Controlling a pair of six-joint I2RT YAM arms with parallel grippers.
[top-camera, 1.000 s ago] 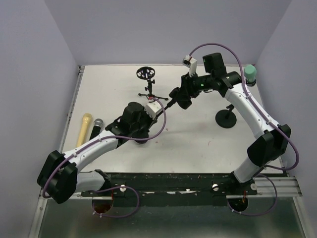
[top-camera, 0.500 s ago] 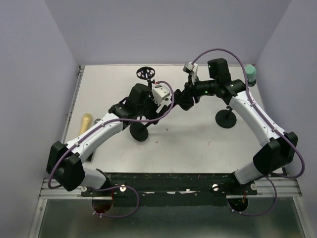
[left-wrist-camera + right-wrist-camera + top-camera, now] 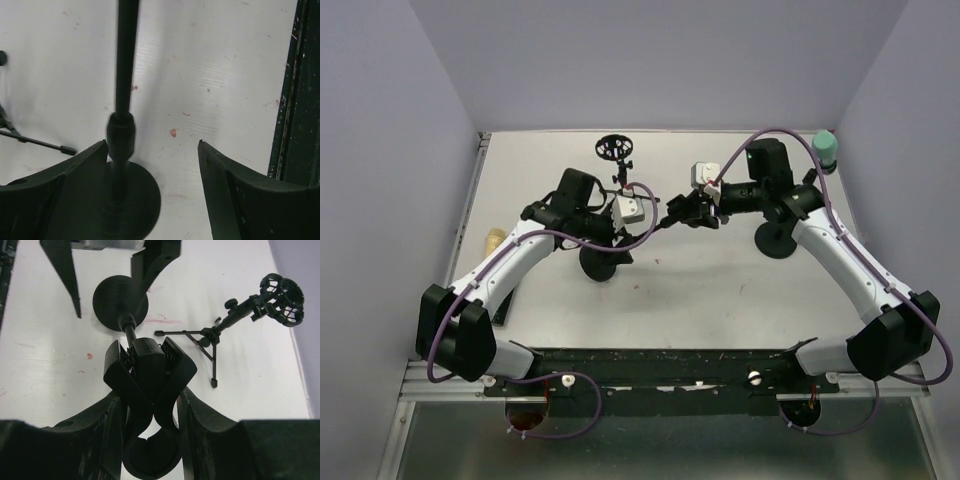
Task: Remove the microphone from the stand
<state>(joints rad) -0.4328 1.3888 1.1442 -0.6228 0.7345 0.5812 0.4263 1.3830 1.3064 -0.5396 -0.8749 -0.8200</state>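
Note:
The black stand has a round base (image 3: 600,265) and a thin pole leaning right to its clip (image 3: 670,215). My right gripper (image 3: 682,212) is shut on that clip (image 3: 150,370); its fingers (image 3: 200,425) hold the sides of the clip's ring, and nothing sits in the clip's ring. My left gripper (image 3: 152,145) stands open just above the base (image 3: 135,195). The pole (image 3: 125,65) is close to its left finger and not gripped. Of the microphone, only a yellow end (image 3: 495,238) shows at the far left of the table; my left arm hides the remainder.
A small tripod stand (image 3: 620,185) with a round shock mount (image 3: 615,148) stands at the back, also in the right wrist view (image 3: 220,330). A second round-based stand (image 3: 777,240) sits under my right arm. A teal-topped object (image 3: 825,148) is at the back right corner.
My left gripper has gone from shut to open and turned near the stand's pole, covering the microphones on the left. My right gripper has turned, still on the clip.

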